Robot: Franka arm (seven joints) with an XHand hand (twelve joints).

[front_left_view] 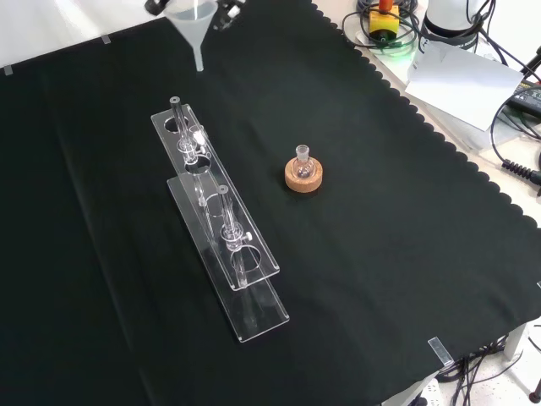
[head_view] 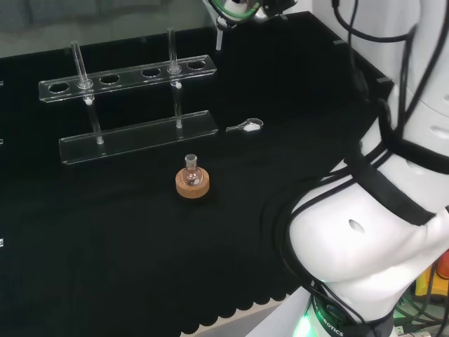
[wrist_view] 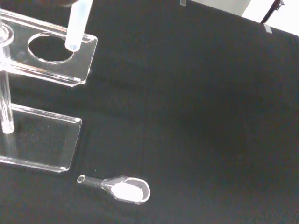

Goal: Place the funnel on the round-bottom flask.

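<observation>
The funnel [front_left_view: 193, 24] is hanging high above the cloth, stem down (finger state: cannot tell), well apart from the round-bottom flask [front_left_view: 303, 161] sitting in its cork ring [front_left_view: 303, 177]. Carry step appears underway; next, aligning stem over neck, then lowering.

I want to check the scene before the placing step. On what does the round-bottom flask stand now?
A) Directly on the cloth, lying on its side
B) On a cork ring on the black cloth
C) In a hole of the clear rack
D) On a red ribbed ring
B: in the front view the round-bottom flask stands upright on a cork ring on the cloth, apart from the clear rack.
</observation>
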